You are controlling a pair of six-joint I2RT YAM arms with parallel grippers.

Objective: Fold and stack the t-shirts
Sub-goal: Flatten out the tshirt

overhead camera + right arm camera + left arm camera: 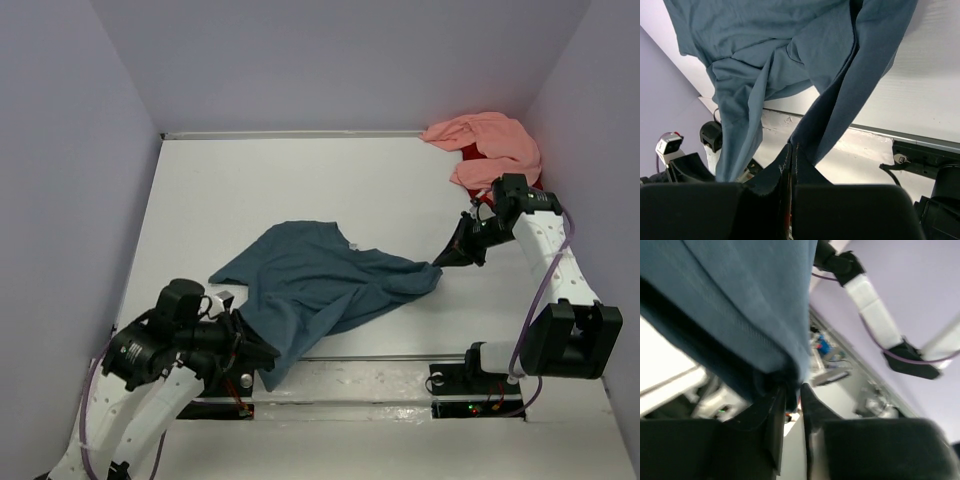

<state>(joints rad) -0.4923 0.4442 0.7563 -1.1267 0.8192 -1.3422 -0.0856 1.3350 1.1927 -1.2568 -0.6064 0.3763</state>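
The dark teal-blue t-shirt (320, 280) (790, 55) lies crumpled across the middle of the white table (300, 180), stretched between both grippers. My left gripper (258, 355) (792, 387) holds its near-left corner; the jaws stand a narrow gap apart with the dark hem (775, 377) still between the tips. My right gripper (447, 258) (794, 145) is shut on the shirt's right edge, which rises from its tips. The salmon pink t-shirt (490, 145) sits bunched in the far right corner, with a sliver of the red t-shirt (468, 153) showing under it.
Lavender walls (80, 200) close in the table on the left, back and right. A metal rail (400, 357) runs along the near edge by the arm bases (480, 380). The right arm (875, 315) shows in the left wrist view.
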